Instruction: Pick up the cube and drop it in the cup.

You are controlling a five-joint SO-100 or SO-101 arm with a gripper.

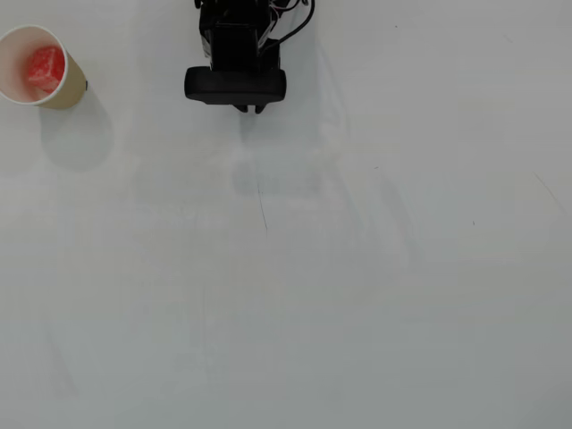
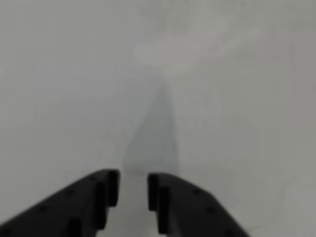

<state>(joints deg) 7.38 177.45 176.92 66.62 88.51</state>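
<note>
The cube [image 1: 45,65] lies inside the cup [image 1: 11,55], which stands at the overhead view's upper left, well apart from the arm [image 1: 236,54] to its right; the cup's shadow falls on the table [image 1: 357,286] just below it. In the wrist view the gripper [image 2: 133,190] holds nothing — its jaws stand narrowly apart, a slim gap between them, over bare table.

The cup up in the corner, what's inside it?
In the overhead view, the red cube sits inside the paper cup, against its cream-white inner wall. The cup's bottom under the cube is covered, so anything beneath it cannot be seen.
</note>
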